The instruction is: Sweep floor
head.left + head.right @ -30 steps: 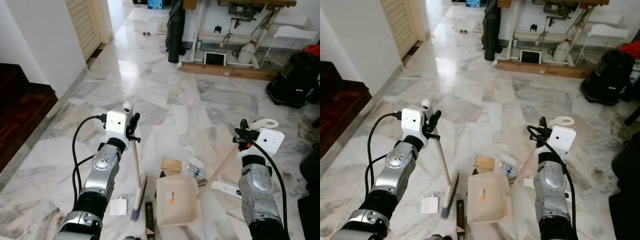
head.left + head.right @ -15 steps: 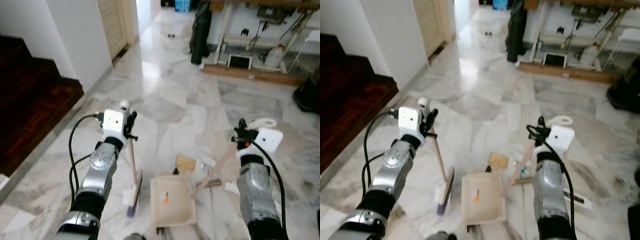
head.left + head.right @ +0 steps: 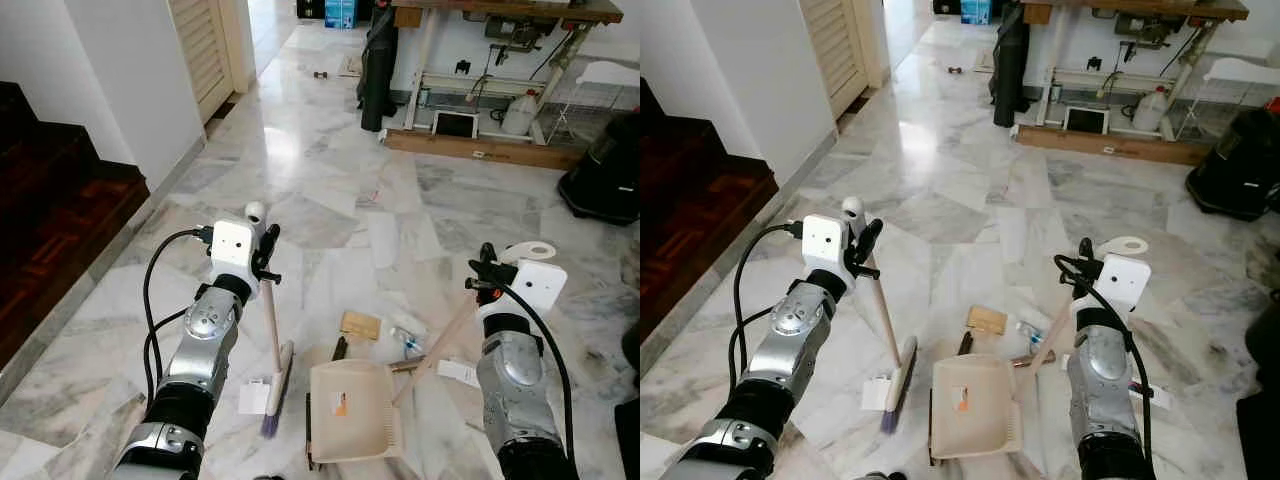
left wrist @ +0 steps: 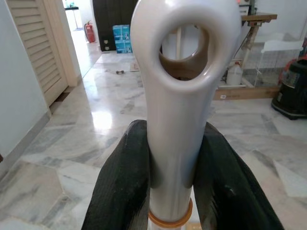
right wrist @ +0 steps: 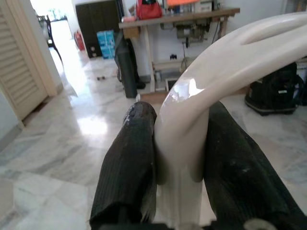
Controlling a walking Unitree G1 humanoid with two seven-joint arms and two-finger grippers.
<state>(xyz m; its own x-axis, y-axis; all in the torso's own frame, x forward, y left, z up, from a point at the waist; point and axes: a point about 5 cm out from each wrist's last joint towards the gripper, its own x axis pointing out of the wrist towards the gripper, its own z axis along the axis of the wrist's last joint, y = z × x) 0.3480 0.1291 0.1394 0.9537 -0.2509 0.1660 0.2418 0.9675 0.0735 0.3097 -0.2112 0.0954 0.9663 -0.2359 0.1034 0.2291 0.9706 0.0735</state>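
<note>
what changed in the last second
Mostly the camera swung, so the whole view shifted. The dustpan now sits further from the scraps. Both grips stayed: left end effector on the broom, right end effector on the dustpan handle.

Both eye views look forward and down from the robot's head over the marble floor [image 3: 330,170], sharing the two arms, the dustpan [image 3: 352,410] and the far workbench [image 3: 1120,20]; the left wrist view looks close along its fingers [image 4: 122,191] past the broom handle [image 4: 180,100] toward that workbench; the right wrist view does likewise past the dustpan handle [image 5: 201,91].
</note>
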